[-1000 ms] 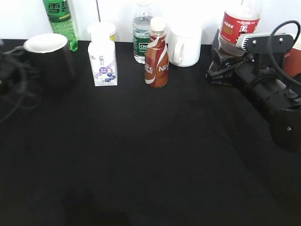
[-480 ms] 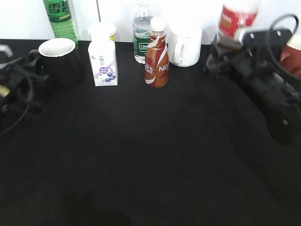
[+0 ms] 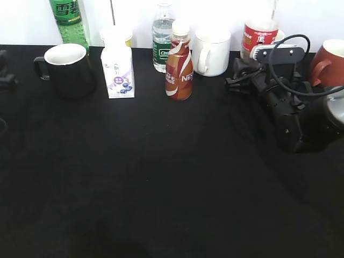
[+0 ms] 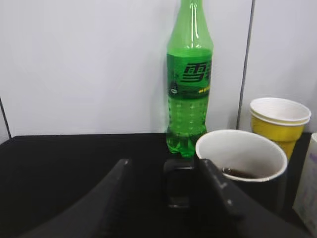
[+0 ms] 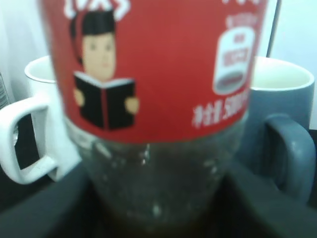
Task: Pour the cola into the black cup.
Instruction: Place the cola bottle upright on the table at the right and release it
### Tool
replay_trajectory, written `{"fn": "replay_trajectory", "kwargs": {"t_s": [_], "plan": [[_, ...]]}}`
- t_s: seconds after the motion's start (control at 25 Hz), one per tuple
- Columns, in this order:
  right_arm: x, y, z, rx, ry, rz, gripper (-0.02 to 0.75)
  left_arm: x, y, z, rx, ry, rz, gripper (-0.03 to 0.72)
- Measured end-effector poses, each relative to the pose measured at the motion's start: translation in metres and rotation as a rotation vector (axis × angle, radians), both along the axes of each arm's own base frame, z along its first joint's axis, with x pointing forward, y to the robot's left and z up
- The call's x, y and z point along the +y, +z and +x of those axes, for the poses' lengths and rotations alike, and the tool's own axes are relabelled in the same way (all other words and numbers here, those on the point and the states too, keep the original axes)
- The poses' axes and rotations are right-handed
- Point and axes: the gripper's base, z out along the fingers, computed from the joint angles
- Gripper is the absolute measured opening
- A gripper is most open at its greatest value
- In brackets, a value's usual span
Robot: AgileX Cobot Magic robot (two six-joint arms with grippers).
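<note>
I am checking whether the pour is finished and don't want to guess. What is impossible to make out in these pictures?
- Cola: the top frame edge cuts off its neck and cap in the exterior view; the right wrist view is blurred.
- Right gripper: its fingertips are hidden behind the arm; its grip on the cola is unclear.
- Black cup: the rim hides part of the dark liquid inside in the left wrist view.
- Left gripper: nearly out of the exterior view.
</note>
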Motion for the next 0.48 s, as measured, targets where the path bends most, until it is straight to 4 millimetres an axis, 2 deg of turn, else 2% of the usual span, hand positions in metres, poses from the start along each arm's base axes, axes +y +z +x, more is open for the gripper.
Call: {"fn": "replay_trajectory", "kwargs": {"t_s": [0.08, 0.12, 0.24, 0.4, 0.48], "plan": [[0.0, 0.001, 0.0, -0.005, -0.004, 0.002, 0.603, 0.0, -0.001, 0.0, 0.006, 0.0, 0.0, 0.328], [-0.001, 0.0, 0.0, -0.004, -0.006, 0.003, 0.641, 0.0, -0.001, 0.0, 0.01, 0.0, 0.0, 0.328], [-0.001, 0.008, -0.002, 0.018, -0.002, 0.005, 0.659, 0.0, -0.005, 0.0, 0.059, -0.002, 0.0, 0.328], [-0.011, 0.015, -0.029, 0.098, 0.002, -0.012, 0.655, -0.013, -0.01, -0.003, 0.121, -0.074, 0.02, 0.328], [-0.012, 0.034, -0.041, 0.228, 0.03, -0.012, 0.638, -0.026, -0.014, -0.01, 0.235, -0.121, 0.033, 0.328]]}}
